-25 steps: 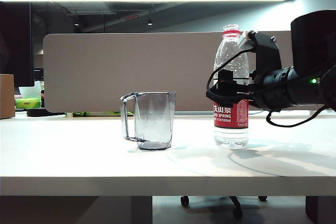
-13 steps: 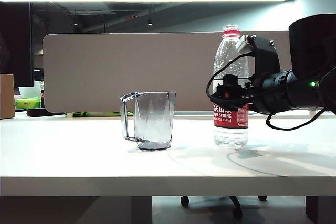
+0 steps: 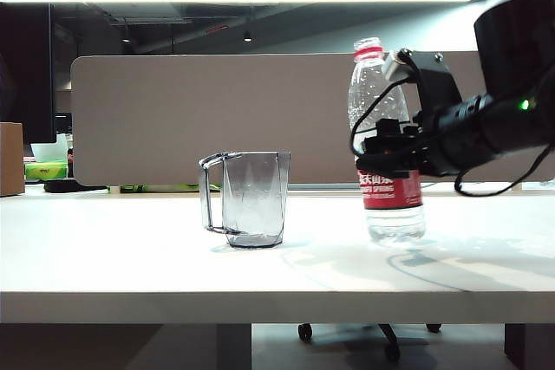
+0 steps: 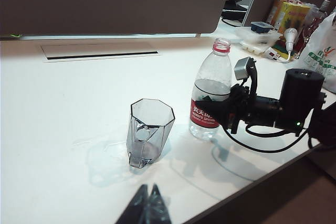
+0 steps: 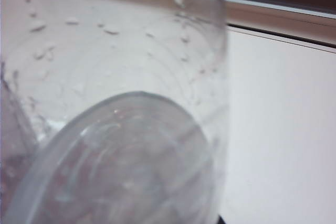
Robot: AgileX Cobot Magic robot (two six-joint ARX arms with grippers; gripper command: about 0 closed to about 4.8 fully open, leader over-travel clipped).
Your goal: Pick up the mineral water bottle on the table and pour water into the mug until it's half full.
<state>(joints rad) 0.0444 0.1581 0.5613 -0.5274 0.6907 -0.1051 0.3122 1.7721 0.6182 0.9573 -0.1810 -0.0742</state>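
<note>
We are pinching the bottle [image 3: 386,140] in our right pincer [image 3: 388,152], tilting it on the worktop [image 3: 130,257]; the mug [image 3: 251,198] is standing well aside. Our left pincer [image 4: 147,205] is resting pressed together.

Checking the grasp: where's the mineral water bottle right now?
In the exterior view, the mineral water bottle is right of the mug, tilted on the table in the right gripper. The left gripper waits apart.

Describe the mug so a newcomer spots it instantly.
On the white table, look near the middle, left of the mineral water bottle clamped in the right gripper. The mug is the short, faceted, grey-tinted clear cup with an angular handle.
</note>
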